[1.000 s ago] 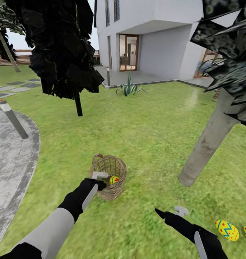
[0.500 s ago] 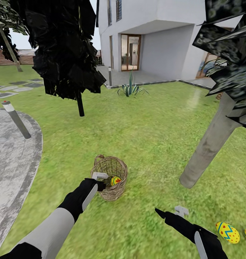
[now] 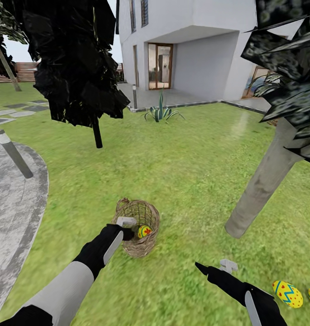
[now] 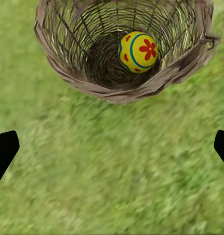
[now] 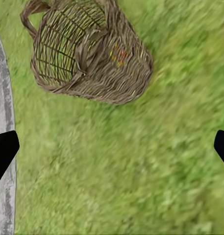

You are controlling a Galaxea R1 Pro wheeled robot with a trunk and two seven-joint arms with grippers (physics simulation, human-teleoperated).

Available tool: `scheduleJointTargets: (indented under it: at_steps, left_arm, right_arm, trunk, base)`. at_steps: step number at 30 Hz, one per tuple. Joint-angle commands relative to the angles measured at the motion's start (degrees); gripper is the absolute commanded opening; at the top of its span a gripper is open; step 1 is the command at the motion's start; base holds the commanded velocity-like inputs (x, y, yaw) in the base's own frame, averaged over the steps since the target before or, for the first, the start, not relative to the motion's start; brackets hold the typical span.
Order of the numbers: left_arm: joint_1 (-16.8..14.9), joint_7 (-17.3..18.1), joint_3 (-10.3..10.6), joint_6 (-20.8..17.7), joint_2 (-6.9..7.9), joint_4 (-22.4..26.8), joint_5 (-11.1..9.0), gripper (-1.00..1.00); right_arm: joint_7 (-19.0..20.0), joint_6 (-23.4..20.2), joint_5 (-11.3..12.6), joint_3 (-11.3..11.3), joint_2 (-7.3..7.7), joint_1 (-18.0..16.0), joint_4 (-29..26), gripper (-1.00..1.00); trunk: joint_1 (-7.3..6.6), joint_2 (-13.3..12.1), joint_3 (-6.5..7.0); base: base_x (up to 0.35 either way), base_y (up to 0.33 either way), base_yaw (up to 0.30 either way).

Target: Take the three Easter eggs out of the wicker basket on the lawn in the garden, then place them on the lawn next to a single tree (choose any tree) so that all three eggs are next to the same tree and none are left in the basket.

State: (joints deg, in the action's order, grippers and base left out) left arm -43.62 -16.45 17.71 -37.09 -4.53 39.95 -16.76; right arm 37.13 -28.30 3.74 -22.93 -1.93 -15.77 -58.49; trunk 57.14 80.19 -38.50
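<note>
My left gripper (image 3: 126,221) hangs at the near rim of the wicker basket (image 3: 137,227), fingers spread wide and empty; my right gripper (image 3: 228,265) is spread too, over bare lawn (image 3: 186,167). Over the last second the whole view has swayed slightly (camera, not objects); the arms haven't advanced. One flower egg (image 4: 138,52) remains inside. Two eggs (image 3: 287,293) lie at 4 o'clock, near the grey tree (image 3: 263,181).

Head high, facing lawn; wrists close; all share basket (image 3: 137,225).

One egg (image 3: 144,231) in basket (image 3: 148,216)
</note>
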Motion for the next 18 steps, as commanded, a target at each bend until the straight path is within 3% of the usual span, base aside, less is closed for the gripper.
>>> scheduleJointTargets:
  at_steps: [1,18]
  left_arm:
    - [0.0,-0.5,0.2,-0.2,0.05,0.1,-0.6,1.0]
    - [-0.1,-0.3,0.2,-0.2,0.05,0.0,-0.6,1.0]
  right_arm:
    - [0.1,-0.5,0.4,-0.2,-0.04,-0.1,0.0,1.0]
    - [0.1,-0.5,0.3,-0.2,-0.09,-0.1,0.0,1.0]
  trunk:
    - [0.02,0.0,-0.02]
    - [0.02,0.0,0.73]
  base:
    - [0.243,0.174,-0.207]
    - [0.259,0.221,-0.237]
